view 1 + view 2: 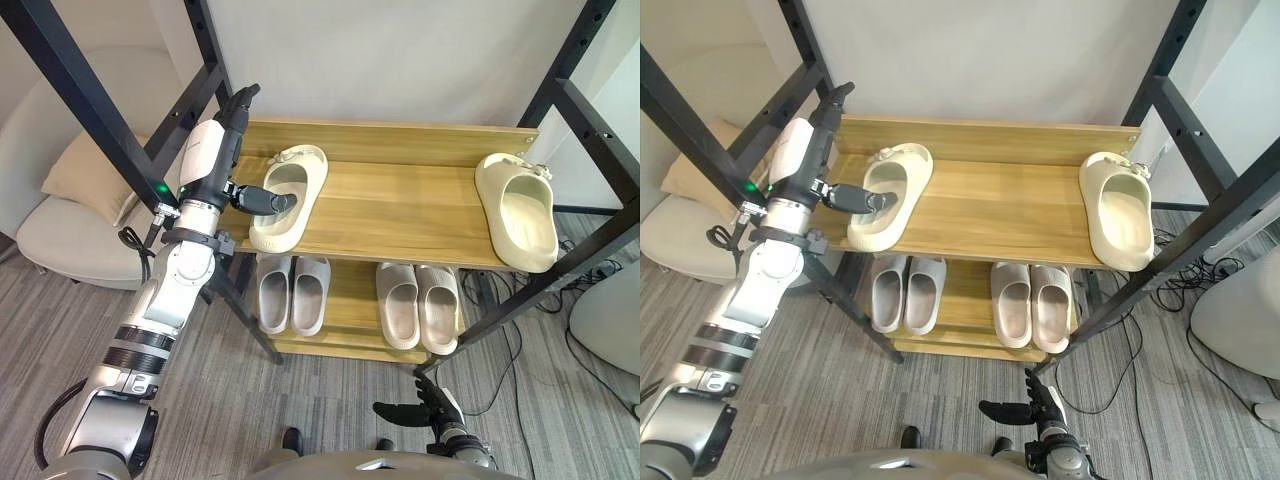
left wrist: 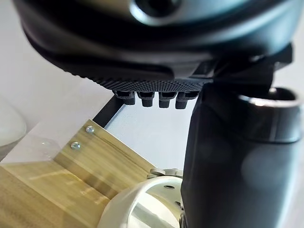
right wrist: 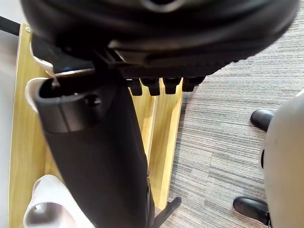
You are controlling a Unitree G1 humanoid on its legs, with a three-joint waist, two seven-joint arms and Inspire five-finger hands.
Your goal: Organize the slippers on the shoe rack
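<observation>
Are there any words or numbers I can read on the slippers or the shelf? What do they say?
None: there is no writing to read.
The left cream slipper and right cream slipper show no words or numbers.
The same goes for the grey pair, the beige pair and the shoe rack.

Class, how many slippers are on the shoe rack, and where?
6. On the top shelf: left cream slipper at the left hand, right cream slipper. On the lower shelf: grey pair at left, beige pair at right. Others may hide beneath the top shelf.
</observation>
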